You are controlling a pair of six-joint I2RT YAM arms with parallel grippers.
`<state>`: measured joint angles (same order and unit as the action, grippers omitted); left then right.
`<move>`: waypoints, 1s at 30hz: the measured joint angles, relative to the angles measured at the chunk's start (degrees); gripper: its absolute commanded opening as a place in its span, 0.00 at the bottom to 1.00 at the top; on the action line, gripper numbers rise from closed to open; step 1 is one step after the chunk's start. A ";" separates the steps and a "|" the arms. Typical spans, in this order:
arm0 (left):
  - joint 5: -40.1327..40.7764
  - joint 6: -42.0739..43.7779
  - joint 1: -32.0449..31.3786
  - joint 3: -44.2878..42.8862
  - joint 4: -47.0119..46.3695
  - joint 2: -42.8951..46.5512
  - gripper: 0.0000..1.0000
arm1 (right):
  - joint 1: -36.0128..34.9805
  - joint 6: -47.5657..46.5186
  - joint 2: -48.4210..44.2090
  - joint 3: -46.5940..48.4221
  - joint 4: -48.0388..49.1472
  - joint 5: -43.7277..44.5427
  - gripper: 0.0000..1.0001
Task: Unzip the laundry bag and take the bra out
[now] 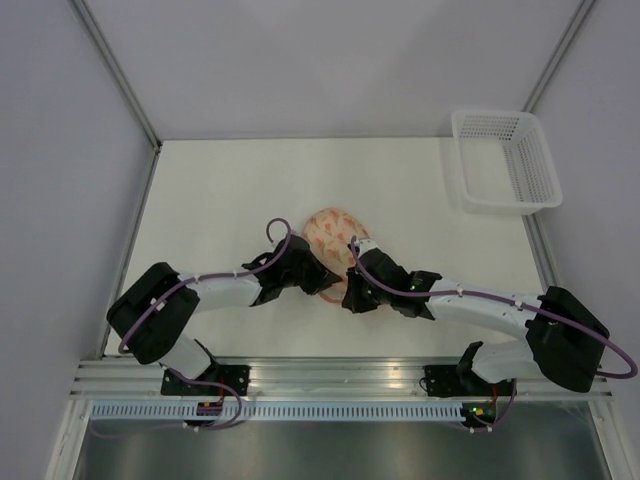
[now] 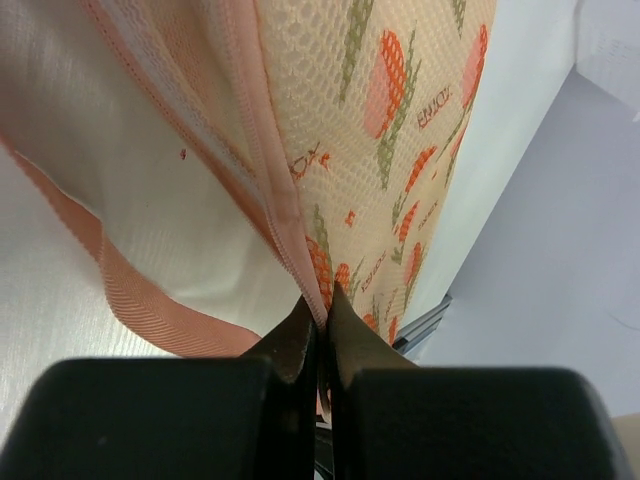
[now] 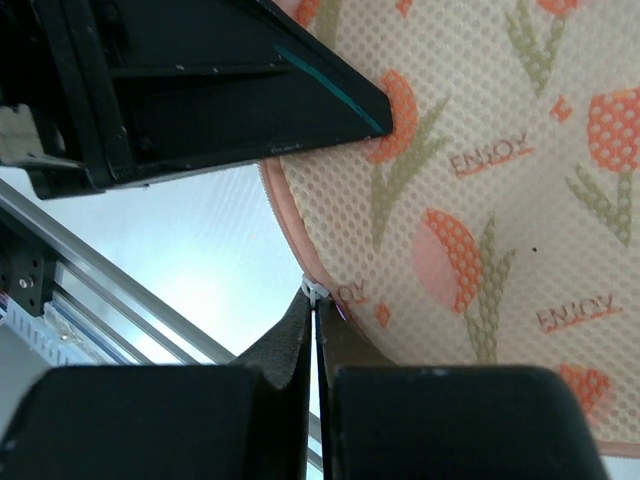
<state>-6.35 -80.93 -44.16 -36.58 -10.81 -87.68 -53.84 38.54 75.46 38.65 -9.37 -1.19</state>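
The laundry bag (image 1: pixel 335 232) is a peach case with orange-red print, lying at the table's middle between both grippers. My left gripper (image 1: pixel 325 280) is shut on the bag's pink zipper rim (image 2: pixel 300 260), with the printed mesh (image 2: pixel 400 150) to its right. A pink band (image 2: pixel 130 300) hangs at the lower left of that view. My right gripper (image 1: pixel 350 292) is shut on the small pale zipper pull (image 3: pixel 316 291) at the bag's pink edge, and the printed side (image 3: pixel 480 200) covers the right of that view. The bra is hidden.
A white plastic mesh basket (image 1: pixel 505 160) stands at the back right corner. The left gripper's black body (image 3: pixel 200 90) is close above my right fingers. The metal rail (image 1: pixel 340 375) runs along the table's near edge.
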 measured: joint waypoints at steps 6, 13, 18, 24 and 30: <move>-0.24 1.97 2.08 0.00 0.22 0.00 0.02 | -0.02 0.17 0.35 0.00 -3.30 1.38 0.00; -6.10 10.25 6.49 -2.08 2.12 -1.18 0.02 | -0.02 1.62 0.72 0.02 -8.87 9.16 0.00; -13.75 19.93 6.97 -6.64 3.93 -4.46 0.02 | 0.31 2.64 4.92 0.63 -11.41 15.10 0.00; -20.94 32.20 7.93 -13.00 11.50 -7.69 0.02 | 0.85 4.37 7.10 1.33 -13.40 21.11 0.00; -22.58 41.70 9.94 -21.22 22.03 -11.85 0.02 | 1.20 5.57 2.49 1.38 -16.81 26.53 0.00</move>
<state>-28.93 -39.22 -34.22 -57.80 11.22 -99.53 -52.64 44.12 77.95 40.03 -26.17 25.34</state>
